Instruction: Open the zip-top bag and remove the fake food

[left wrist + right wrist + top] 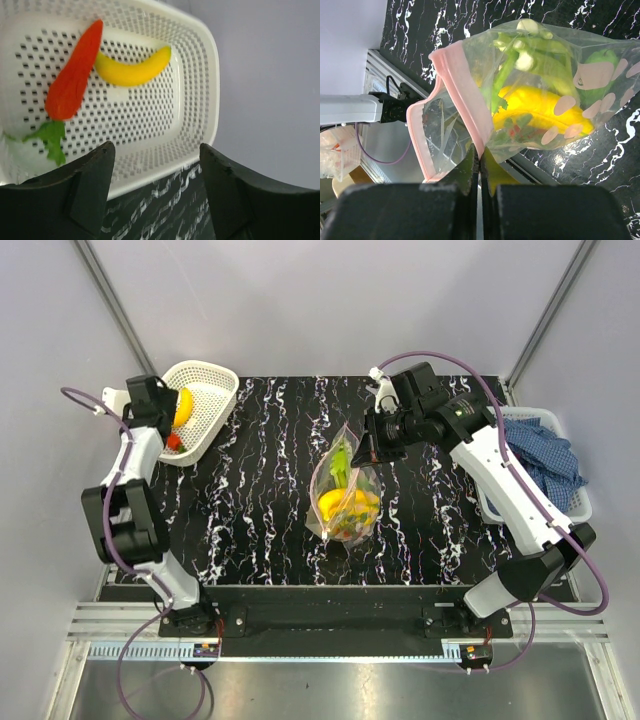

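while right claw point(368, 452) is pinching zip-top bag point(345, 500); bag is lying nearward of it; left claw point(155, 150) is gaping, well apart

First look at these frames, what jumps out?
The zip-top bag at table centre, stuffed with yellow and green fake food, its pink zip strip pinched by the right gripper. Far left, the open left gripper hangs over a white basket holding a banana and carrot.
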Action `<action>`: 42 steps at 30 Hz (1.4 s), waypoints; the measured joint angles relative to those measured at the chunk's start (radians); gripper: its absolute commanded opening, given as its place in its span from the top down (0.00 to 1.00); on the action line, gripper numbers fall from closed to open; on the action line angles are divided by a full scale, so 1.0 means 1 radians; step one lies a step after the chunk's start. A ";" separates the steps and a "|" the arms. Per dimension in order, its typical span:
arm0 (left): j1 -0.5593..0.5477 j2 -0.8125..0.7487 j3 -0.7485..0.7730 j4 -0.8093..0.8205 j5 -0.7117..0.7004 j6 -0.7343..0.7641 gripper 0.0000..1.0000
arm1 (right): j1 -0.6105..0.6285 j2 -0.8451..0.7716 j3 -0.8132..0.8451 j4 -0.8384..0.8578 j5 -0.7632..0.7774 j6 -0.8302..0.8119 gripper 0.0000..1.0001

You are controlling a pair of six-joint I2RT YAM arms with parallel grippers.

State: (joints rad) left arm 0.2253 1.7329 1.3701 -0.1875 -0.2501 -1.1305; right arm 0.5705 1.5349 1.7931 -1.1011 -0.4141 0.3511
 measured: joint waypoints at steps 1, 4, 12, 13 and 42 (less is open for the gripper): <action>-0.010 -0.034 -0.027 -0.007 0.019 0.000 0.33 | 0.000 0.000 0.000 0.000 0.000 0.000 1.00; -0.072 -0.150 -0.111 -0.016 0.075 0.008 0.35 | 0.000 0.002 0.000 0.001 -0.008 0.000 1.00; -0.403 -0.420 -0.200 -0.031 0.236 0.168 0.41 | 0.000 0.006 0.000 0.004 -0.027 -0.005 1.00; -0.435 -0.445 -0.200 -0.032 0.244 0.198 0.42 | 0.000 0.006 0.000 0.004 -0.031 -0.005 1.00; -1.343 -0.461 0.035 -0.449 -0.041 0.749 0.75 | 0.000 -0.033 -0.022 0.064 -0.099 0.047 1.00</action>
State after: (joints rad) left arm -1.1179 1.2720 1.4055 -0.6361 -0.2913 -0.3813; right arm 0.5705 1.5017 1.7710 -1.0367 -0.5129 0.3981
